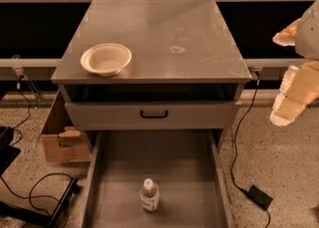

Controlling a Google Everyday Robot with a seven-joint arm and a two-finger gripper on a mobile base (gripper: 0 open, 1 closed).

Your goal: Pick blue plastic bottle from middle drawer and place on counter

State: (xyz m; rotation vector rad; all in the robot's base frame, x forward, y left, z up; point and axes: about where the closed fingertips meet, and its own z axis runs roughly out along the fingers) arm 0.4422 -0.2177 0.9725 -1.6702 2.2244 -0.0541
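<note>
The blue plastic bottle [149, 195] stands upright on the bare floor of the open middle drawer [107, 187], near its front centre. It is clear with a white cap and a pale label. The counter [159, 28] is the grey scuffed cabinet top with a pale ring stain near its middle. My gripper [293, 95] is a pale blurred shape at the right edge of the camera view. It hangs beside the cabinet's right side at about counter height, well above and to the right of the bottle, and it holds nothing.
A cream round bowl [105, 58] sits on the counter's front left. A shut drawer front with a black handle [153, 114] is above the open drawer. A cardboard box [57, 140] and cables lie on the floor at left. A black power brick [260, 197] lies at right.
</note>
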